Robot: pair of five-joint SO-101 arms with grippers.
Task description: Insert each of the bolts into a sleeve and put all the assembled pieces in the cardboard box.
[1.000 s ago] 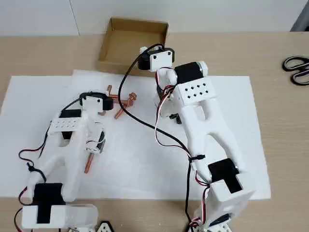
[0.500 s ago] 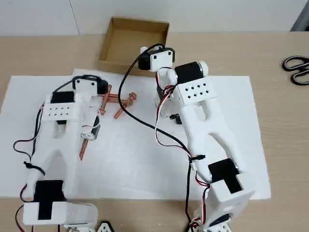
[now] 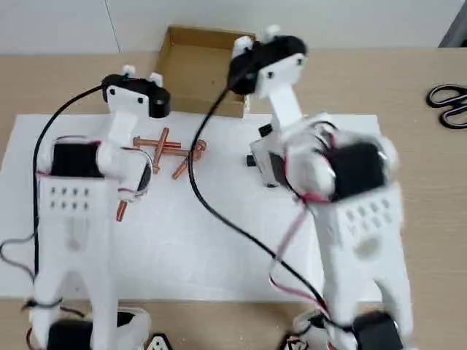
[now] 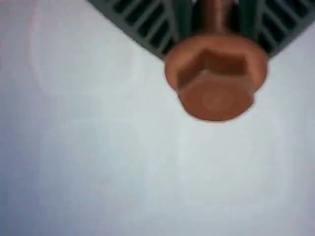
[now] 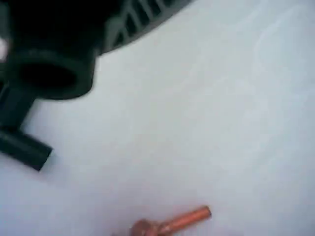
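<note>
My left gripper (image 3: pixel 133 191) is shut on a copper bolt (image 3: pixel 122 211), held off the white paper. In the left wrist view the bolt's hex head (image 4: pixel 214 78) juts out between the ribbed dark fingers (image 4: pixel 138 19). My right gripper (image 3: pixel 268 169) hangs over the paper's middle, shut on a black sleeve (image 5: pixel 47 73) whose open end faces the camera. A second black sleeve (image 5: pixel 23 147) lies just beside it. Several loose copper bolts (image 3: pixel 169 149) lie crossed between the two arms; one bolt (image 5: pixel 172 226) appears in the right wrist view. The cardboard box (image 3: pixel 191 61) stands open at the back.
A white paper sheet (image 3: pixel 219 240) covers the table's middle. Scissors (image 3: pixel 449 102) lie on the wooden table at the far right. Black cables (image 3: pixel 211 197) loop over the paper between the arms.
Both arms have risen high toward the camera. The left one carried its bolt back and to the left; the right one lifted off the paper with the sleeve.
</note>
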